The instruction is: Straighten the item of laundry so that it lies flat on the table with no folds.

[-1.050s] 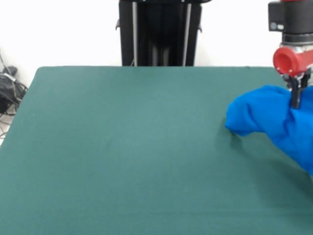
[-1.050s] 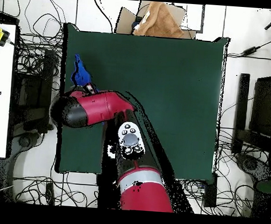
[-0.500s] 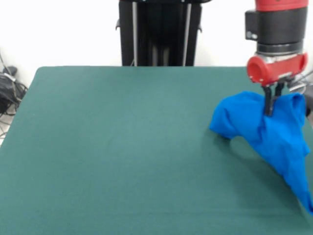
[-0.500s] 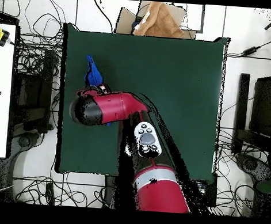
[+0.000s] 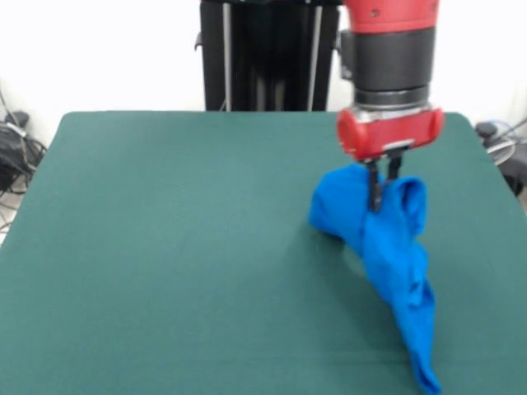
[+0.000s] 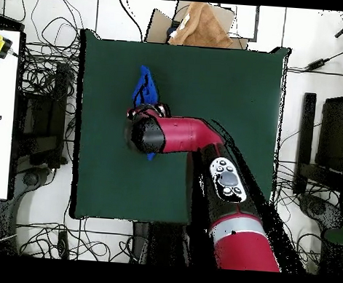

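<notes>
The item of laundry (image 5: 394, 247) is a bright blue cloth, bunched and lifted at one end, with a long tail trailing toward the front edge of the green table (image 5: 165, 247). My gripper (image 5: 380, 197) hangs over the right half of the table and is shut on the cloth's raised top. In the overhead view the red arm covers most of the cloth; only a narrow blue strip (image 6: 144, 88) shows beyond the wrist, and the gripper itself is hidden there.
Black pedestal column (image 5: 268, 53) stands behind the table's far edge. Cables (image 5: 16, 152) lie off the table's left side. In the overhead view a brown cardboard piece (image 6: 201, 25) sits past one table edge and a white bench (image 6: 0, 113) stands alongside.
The gripper has carried the blue cloth leftward in the front view, from the table's right edge toward the middle. The cloth's tail now drags behind on the table.
</notes>
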You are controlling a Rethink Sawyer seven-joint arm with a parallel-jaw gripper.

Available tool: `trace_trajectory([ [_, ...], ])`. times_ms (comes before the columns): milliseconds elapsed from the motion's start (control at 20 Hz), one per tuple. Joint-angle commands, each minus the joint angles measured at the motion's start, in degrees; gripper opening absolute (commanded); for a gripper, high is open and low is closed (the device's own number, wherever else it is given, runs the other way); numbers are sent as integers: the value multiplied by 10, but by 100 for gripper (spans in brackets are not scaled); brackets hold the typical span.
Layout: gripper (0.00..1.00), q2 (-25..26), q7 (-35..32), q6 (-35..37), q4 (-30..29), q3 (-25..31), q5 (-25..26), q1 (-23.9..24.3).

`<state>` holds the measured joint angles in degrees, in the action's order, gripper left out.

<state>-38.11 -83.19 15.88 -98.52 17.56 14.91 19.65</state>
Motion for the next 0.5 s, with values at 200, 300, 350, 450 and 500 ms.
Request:
trace_trajectory([
  [200, 0, 64, 20, 96, 77, 55, 6, 36],
  [300, 0, 71, 22, 99, 91, 54, 11, 33],
  [350, 0, 72, 17, 99, 96, 47, 14, 28],
  [450, 0, 74, 10, 104, 106, 39, 15, 21],
  [500, 0, 73, 6, 110, 107, 35, 14, 18],
])
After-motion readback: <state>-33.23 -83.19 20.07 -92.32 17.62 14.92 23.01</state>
